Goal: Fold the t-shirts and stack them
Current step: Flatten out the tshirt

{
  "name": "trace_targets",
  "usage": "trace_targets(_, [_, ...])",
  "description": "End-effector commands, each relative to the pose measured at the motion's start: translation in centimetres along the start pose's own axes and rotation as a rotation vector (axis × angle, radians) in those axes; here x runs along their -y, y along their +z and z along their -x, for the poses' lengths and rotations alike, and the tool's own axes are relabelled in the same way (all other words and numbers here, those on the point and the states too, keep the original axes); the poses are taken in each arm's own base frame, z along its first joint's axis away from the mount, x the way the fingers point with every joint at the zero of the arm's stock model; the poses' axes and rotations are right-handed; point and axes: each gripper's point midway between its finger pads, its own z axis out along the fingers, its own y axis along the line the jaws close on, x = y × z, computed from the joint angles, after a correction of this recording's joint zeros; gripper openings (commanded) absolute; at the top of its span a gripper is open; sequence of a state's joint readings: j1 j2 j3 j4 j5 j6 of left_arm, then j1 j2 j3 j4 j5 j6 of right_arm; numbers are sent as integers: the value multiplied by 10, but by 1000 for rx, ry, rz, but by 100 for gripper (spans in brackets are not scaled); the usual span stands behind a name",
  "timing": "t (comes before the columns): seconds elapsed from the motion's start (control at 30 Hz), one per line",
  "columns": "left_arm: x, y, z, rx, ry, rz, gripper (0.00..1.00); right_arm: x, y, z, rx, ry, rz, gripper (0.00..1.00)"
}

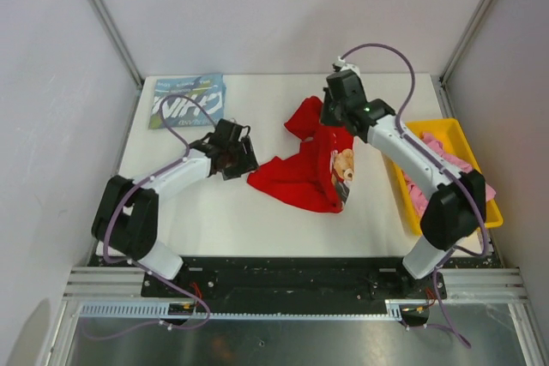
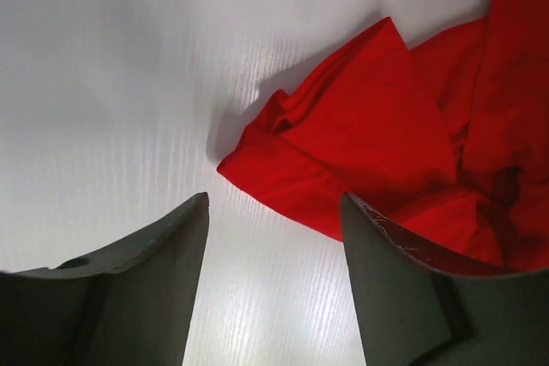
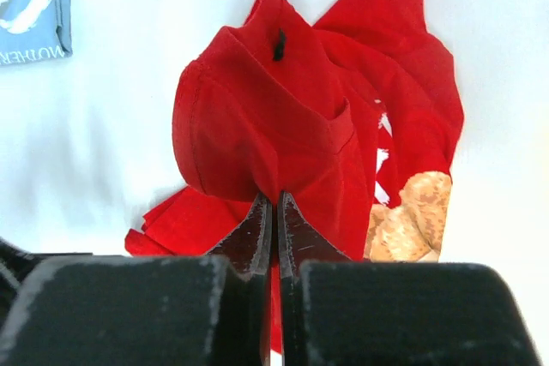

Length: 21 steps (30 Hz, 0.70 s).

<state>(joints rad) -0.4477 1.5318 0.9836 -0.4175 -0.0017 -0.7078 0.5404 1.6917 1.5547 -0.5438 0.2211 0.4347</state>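
Note:
The red t-shirt (image 1: 304, 169) lies crumpled at the table's middle, its bear print (image 1: 343, 167) facing up on the right side. My right gripper (image 1: 333, 117) is shut on a fold of the red t-shirt (image 3: 257, 126) at its far edge, and the pinched cloth bulges up over the tips. At the shirt's left corner my left gripper (image 1: 243, 160) stands open; the cloth's pointed corner (image 2: 249, 165) lies just ahead of its fingers (image 2: 193, 229), not between them. The blue t-shirt (image 1: 187, 100) lies folded at the far left. The pink t-shirt (image 1: 446, 169) fills the yellow tray.
The yellow tray (image 1: 425, 128) stands at the right edge of the white table (image 1: 257, 220), beside the right arm. Metal frame posts rise at the two far corners.

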Motion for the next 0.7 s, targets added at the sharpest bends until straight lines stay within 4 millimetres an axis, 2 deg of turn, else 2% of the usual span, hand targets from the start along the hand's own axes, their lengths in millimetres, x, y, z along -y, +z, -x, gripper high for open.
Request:
trace_targets(0.0, [7,10,9,41,-3,36,66,10,-7,-23,-60,61,19,0])
trace_targets(0.2, [-3,28,10,49,-5,110,62,21,-17,-27,-63,84,13,0])
trace_targets(0.4, [-5,42,13,50,15,133,56,28,-20,-28,-70,96,11,0])
trace_targets(0.67, [1,48,11,28,17,110,40,36,-22,-29,-69,107,3,0])
